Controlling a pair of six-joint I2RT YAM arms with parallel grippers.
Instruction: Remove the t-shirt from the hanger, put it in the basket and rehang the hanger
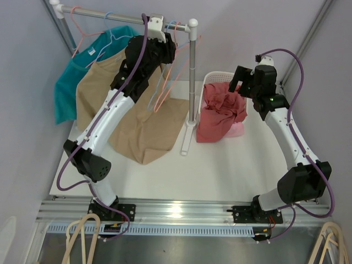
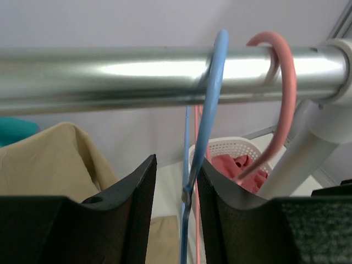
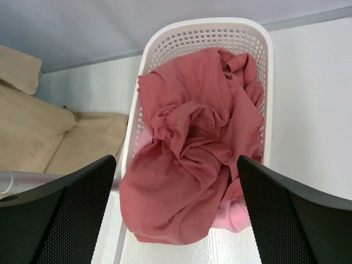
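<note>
A tan t-shirt (image 1: 148, 126) hangs from a light blue hanger (image 1: 114, 37) on the metal rail (image 1: 110, 12), with its hem on the table. A teal t-shirt (image 1: 69, 82) hangs to its left on a pink hanger. My left gripper (image 1: 165, 55) is up at the rail's right end. In the left wrist view its open jaws (image 2: 176, 165) straddle the neck of a bare blue hanger (image 2: 212, 104), which touches the right finger. A bare pink hanger (image 2: 286, 104) hangs beside it. My right gripper (image 1: 236, 82) is open and empty above a red t-shirt (image 3: 192, 143).
The red t-shirt spills over the near rim of a white perforated basket (image 3: 203, 30) at the back right, with pink cloth under it. The rack's upright post (image 1: 192, 77) stands between the tan shirt and the basket. Spare hangers lie below the table's front edge (image 1: 82, 236).
</note>
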